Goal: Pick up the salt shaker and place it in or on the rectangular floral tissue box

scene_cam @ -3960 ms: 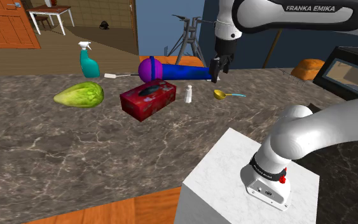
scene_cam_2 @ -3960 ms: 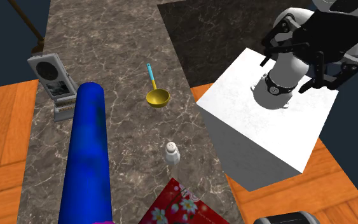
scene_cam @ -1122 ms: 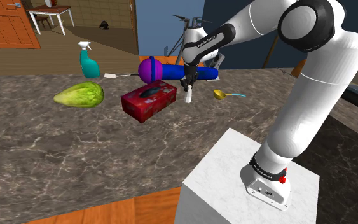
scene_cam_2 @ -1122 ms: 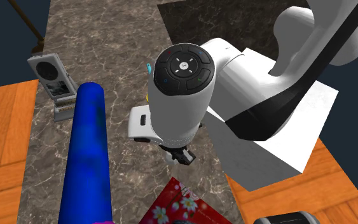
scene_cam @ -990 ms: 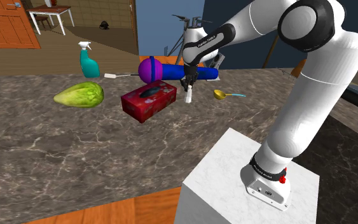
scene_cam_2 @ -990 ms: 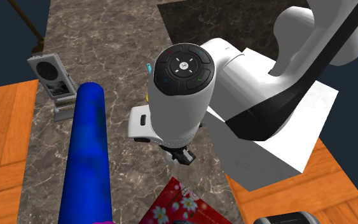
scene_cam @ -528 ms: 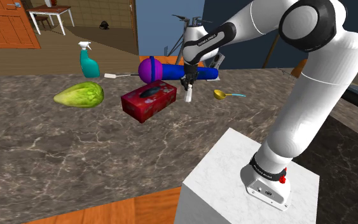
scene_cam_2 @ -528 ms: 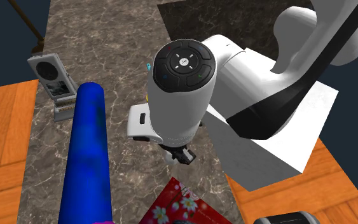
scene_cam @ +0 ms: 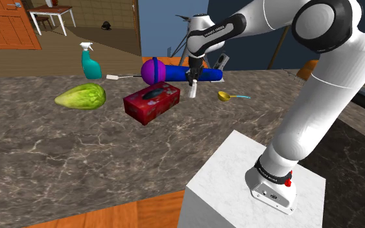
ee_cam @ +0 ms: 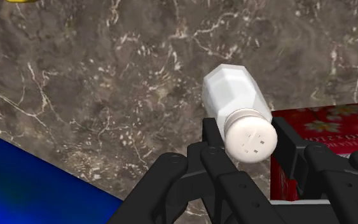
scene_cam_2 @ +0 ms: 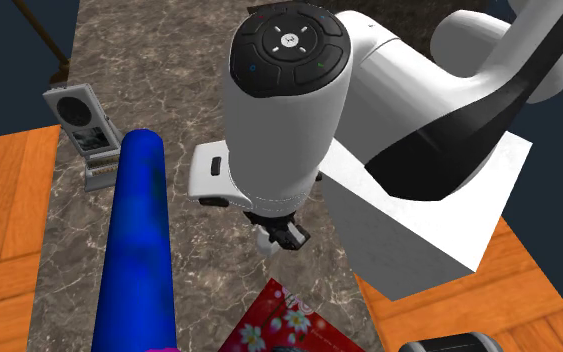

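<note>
Grasp done: gripper (ee_cam: 248, 137) fingers (ee_cam: 210, 133) pinched on shaker (ee_cam: 234, 92) cap, shaker seemingly just off counter (scene_cam: 77, 142). Left to do: carry toward box (scene_cam: 151, 102), eight o'clock in shoulder view, then release.

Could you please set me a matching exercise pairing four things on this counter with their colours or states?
Things:
1. salt shaker
2. tissue box
3. spray bottle
4. ladle

Descriptions:
A. teal
B. yellow bowl, blue handle
C. white, clasped by the pincer
D. red, floral

Pairs: 1-C, 2-D, 3-A, 4-B
</note>
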Tool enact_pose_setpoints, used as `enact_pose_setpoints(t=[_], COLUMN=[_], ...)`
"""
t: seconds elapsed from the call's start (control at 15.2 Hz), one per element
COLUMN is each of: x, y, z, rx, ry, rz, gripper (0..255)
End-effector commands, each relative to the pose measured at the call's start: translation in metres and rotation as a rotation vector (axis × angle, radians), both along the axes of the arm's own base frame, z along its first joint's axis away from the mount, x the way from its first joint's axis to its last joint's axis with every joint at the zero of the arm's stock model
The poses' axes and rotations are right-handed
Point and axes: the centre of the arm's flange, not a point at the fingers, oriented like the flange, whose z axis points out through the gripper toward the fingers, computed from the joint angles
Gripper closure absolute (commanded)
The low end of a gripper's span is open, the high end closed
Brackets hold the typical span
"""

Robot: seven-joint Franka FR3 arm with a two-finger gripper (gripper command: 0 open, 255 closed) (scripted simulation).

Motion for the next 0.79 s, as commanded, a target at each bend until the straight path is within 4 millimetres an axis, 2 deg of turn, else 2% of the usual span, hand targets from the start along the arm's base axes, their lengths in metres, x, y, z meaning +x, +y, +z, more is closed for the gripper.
enact_pose_setpoints(t=[0.0,0.73], x=[-0.001,-0.001], y=[0.001,0.001], z=[0.009,0.068], rx=[0.0,0.0], ry=[0.0,0.0], rz=[0.0,0.0], gripper=[255,255])
